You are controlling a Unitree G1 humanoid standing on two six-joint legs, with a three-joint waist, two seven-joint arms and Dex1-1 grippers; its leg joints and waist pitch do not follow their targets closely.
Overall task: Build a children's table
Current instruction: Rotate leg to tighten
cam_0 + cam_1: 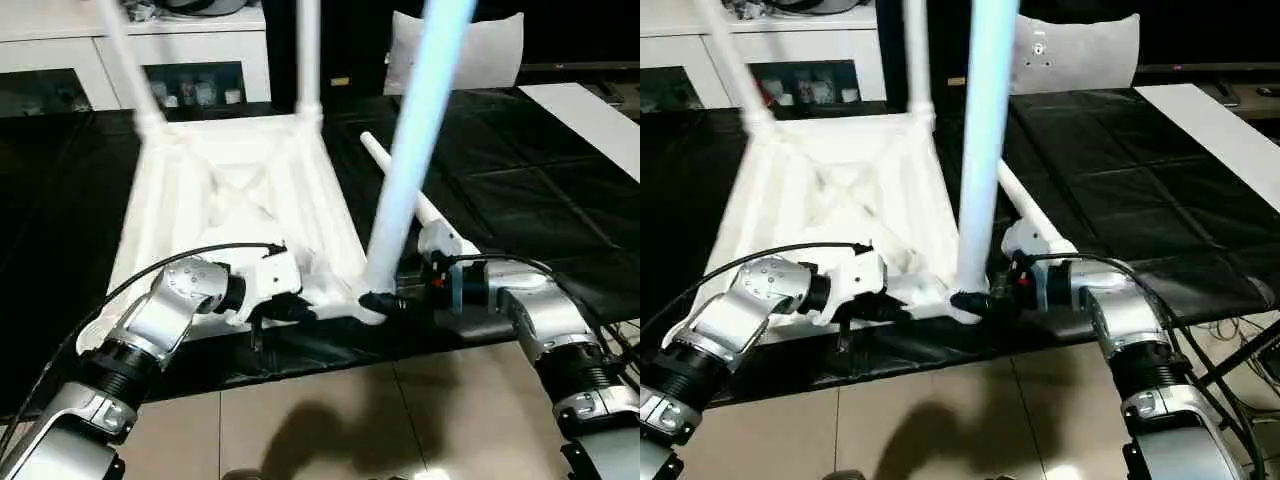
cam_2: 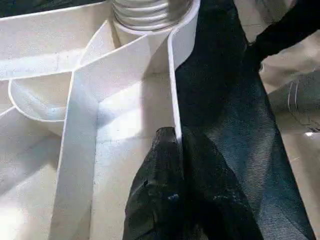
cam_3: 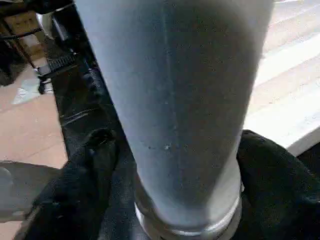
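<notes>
Leg (image 1: pixel 415 140) stands between right fingers (image 3: pixel 90 165) — upright in corner.

A black-covered work table (image 1: pixel 520 180) stands on tan floor tiles (image 1: pixel 330 420), before a white cabinet (image 1: pixel 60 45).

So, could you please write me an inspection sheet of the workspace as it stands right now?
Surface: black-covered work table, near edge over a tiled floor.
Job's things: white table top upside down, ribs up; three legs upright in corner sockets, including the near leg; a fourth leg lies on the cover.
Clutter: nothing seen.
Grippers: left gripper pinches the top's near rim; right gripper has a finger on each side of the near leg's base.
Cables: black cable loops over the left forearm, another at the right wrist.
Surroundings: white cabinet behind, white board at right.
</notes>
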